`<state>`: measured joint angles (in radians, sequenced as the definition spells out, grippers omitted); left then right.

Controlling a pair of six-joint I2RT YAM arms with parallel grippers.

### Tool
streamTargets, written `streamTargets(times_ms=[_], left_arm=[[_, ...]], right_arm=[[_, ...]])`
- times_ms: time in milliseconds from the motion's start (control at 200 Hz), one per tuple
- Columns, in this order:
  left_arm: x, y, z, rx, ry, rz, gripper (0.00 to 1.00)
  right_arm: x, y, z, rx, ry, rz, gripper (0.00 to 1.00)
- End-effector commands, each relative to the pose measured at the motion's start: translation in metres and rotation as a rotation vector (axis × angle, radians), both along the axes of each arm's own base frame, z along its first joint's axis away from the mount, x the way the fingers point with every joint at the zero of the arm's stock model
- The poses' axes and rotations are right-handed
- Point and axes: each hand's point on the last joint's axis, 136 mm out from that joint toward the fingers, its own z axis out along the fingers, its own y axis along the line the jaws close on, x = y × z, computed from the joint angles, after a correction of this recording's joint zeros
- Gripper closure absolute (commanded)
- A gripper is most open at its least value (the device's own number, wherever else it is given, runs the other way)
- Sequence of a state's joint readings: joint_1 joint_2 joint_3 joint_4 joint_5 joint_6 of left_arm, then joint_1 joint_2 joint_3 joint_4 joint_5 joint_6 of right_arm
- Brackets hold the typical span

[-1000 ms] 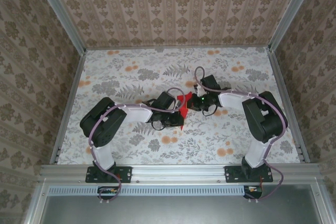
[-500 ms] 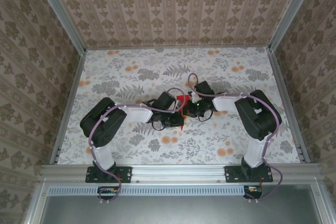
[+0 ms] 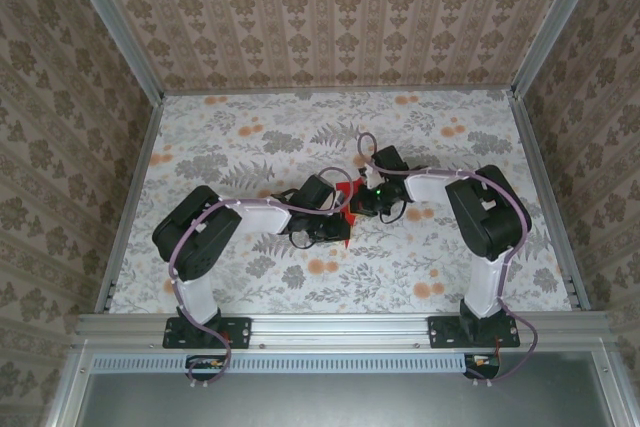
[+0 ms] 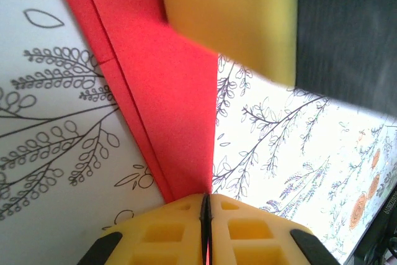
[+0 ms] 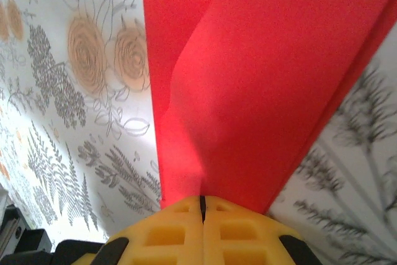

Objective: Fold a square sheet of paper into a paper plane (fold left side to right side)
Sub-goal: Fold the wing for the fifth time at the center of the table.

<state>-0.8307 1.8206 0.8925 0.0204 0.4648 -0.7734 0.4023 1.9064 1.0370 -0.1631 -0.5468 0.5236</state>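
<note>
We see the red sheet of paper (image 3: 348, 192), folded into creased layers, at the middle of the bench (image 3: 250, 147) with its floral tablecloth. Our left pincer (image 4: 206, 212) is clamped on one end of it. Our right pincer (image 5: 201, 212) is shut and pressing along the paper's fold, and the two pincers are close together.

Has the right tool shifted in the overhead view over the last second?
Yes: the right tool moved left, away from the right side rail.
</note>
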Motion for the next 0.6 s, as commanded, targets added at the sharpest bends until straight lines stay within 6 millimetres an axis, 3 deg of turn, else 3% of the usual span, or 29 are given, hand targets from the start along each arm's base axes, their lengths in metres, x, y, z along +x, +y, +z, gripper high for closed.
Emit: streamTargets(times_ms=[0, 595], left_arm=[[-0.024, 0.031, -0.043, 0.173, 0.094, -0.001, 0.89], [-0.025, 0.031, -0.045, 0.175, 0.099, -0.003, 0.89]], right_arm=[[0.025, -0.021, -0.010, -0.086, -0.045, -0.047, 0.97], [0.070, -0.035, -0.013, -0.041, -0.030, -0.089, 0.97]])
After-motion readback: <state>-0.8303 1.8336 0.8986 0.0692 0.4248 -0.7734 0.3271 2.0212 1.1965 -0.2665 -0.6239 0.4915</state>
